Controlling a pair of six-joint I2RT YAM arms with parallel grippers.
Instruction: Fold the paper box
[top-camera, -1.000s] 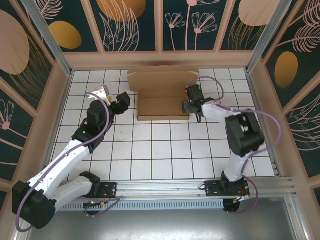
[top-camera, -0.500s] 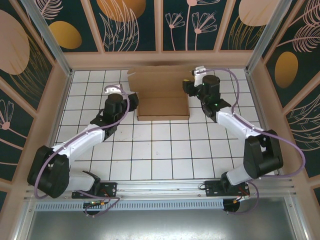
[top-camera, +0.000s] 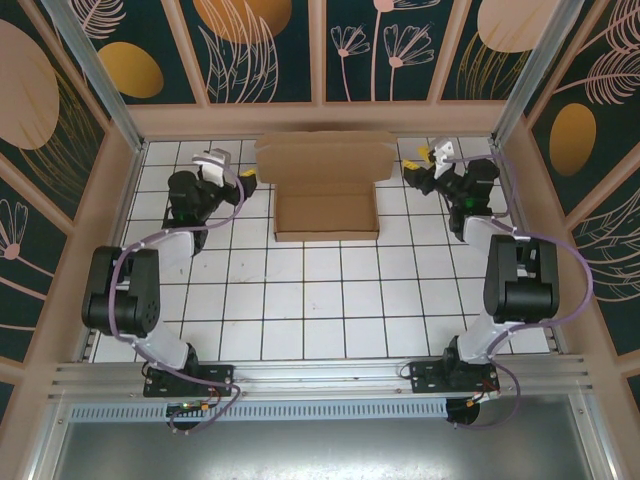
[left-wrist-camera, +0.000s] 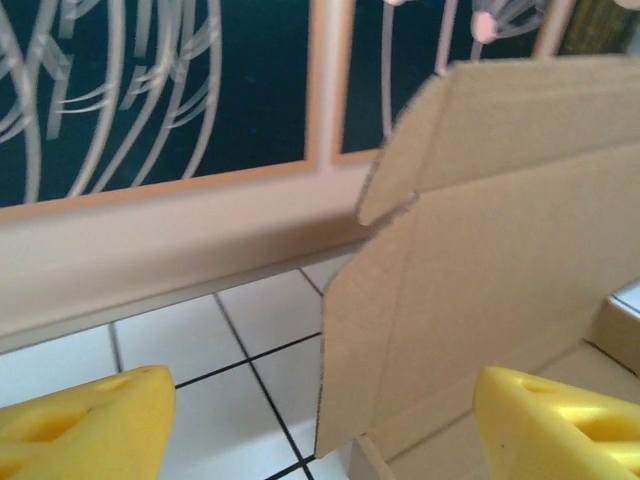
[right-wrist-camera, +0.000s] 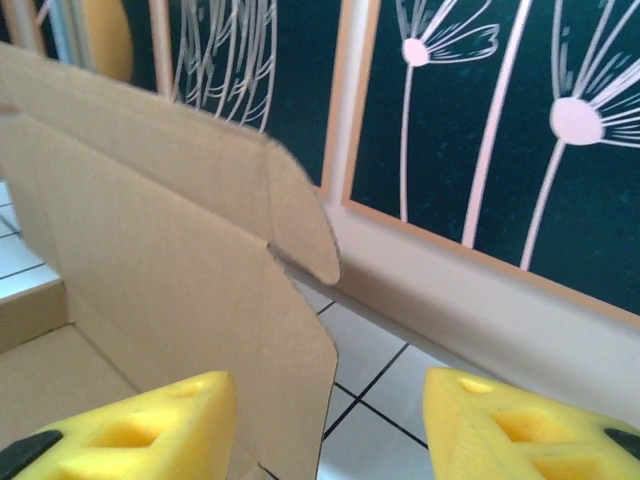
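You have a white tiled floor (top-camera: 320, 290) with dark grout lines, evenly lit. On its left, far and right sides stand dark teal wall panels (top-camera: 275, 70) painted with pale flowers and gold discs, set in a peach frame (top-camera: 320, 118). A metal rail (top-camera: 320, 375) runs along the near edge.

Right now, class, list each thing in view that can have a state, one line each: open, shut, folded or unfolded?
paper box: partly folded; tray open on top, back panel standing upright, lid not closed.
left hand: open, facing the upright panel's left edge, holding nothing.
right hand: open, facing the upright panel's right edge, holding nothing.
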